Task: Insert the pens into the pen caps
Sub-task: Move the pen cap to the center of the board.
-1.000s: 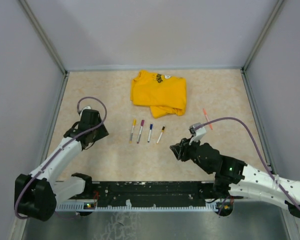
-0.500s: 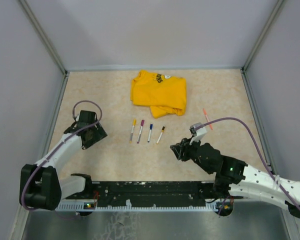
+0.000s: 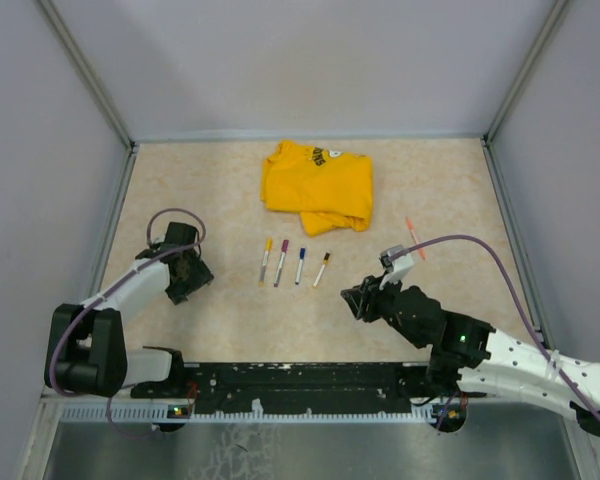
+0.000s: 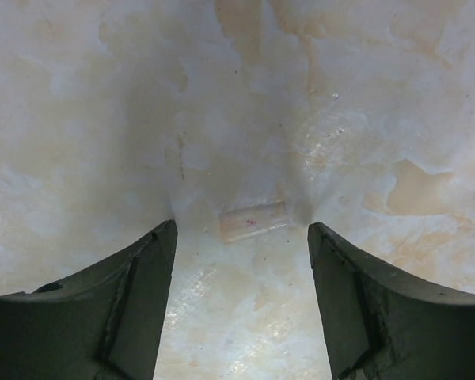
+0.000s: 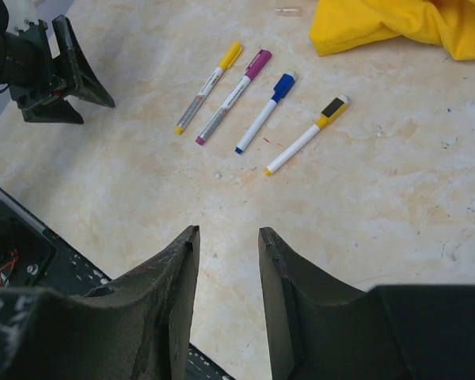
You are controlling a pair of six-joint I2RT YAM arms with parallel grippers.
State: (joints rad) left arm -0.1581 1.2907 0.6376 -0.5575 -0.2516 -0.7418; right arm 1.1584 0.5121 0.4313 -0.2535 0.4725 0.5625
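The pens (image 3: 300,266) are laid as a row of four at the middle of the tabletop (image 3: 220,190), side by side without touching, their wider coloured ends turned toward 12 o'clock. A fifth, orange-red pen (image 3: 414,238) is seen well apart at 2 o'clock of the row. A folded yellow T-shirt (image 3: 318,185) lies at 12 o'clock, near the far wall.

The left gripper (image 3: 188,278) is held open at 9 o'clock of the row, low over the tabletop, with a small translucent piece (image 4: 253,221) lying untouched between its fingers. The right gripper (image 3: 356,300) is parted at 4 o'clock, with nothing held.

Bare tabletop separates each gripper from the row, and walls close three sides.
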